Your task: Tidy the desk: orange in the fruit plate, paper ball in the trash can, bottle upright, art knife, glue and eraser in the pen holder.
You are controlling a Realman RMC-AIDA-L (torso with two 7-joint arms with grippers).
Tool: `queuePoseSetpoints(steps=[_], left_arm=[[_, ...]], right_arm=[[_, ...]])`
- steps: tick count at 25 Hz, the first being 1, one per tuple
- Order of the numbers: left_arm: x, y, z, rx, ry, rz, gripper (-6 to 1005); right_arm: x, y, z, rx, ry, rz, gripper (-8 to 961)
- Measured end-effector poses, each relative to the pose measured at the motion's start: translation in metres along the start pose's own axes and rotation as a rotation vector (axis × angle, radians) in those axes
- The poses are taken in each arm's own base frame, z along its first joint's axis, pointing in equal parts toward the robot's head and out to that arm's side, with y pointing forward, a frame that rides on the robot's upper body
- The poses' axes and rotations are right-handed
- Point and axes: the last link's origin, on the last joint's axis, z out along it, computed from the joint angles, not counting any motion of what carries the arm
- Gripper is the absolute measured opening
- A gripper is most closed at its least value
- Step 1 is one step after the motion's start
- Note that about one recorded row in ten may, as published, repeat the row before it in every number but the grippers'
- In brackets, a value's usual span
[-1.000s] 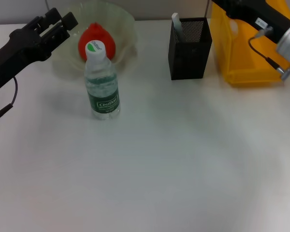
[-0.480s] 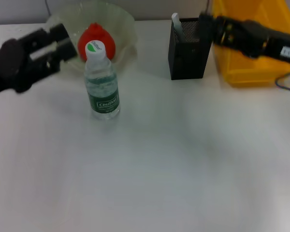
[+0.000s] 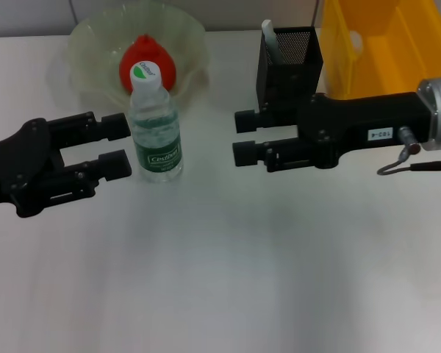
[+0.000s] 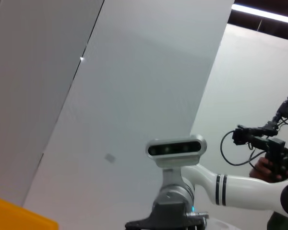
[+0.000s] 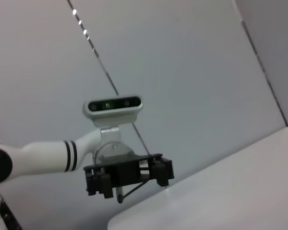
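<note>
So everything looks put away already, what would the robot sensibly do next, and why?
Probably just draw both arms back and stop. The orange lies in the fruit plate, the bottle stands upright, and something white pokes from the pen holder. The left gripper and right gripper hang open and hold nothing. The table shows nothing loose.

Both grippers, left gripper [image 3: 117, 147] and right gripper [image 3: 246, 137], swung in beside the bottle [image 3: 154, 125]

A white wrist camera [image 4: 175, 148] sits above the right gripper before pale wall panels; a white arm [image 4: 240, 184] extends sideways, and a yellow corner [image 4: 19, 218] shows.
</note>
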Motion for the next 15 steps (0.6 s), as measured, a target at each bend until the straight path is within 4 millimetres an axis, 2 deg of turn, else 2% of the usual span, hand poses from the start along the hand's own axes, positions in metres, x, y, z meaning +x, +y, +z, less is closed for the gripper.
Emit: queuePoseSetpoints(steps=[15], left_arm=[[-0.0022,-0.0084,-0.0027,0.053,-0.038,-0.014,612]], right_arm=[[-0.0034,0.0004,0.0054,-0.018,0.019,-0.005,710]])
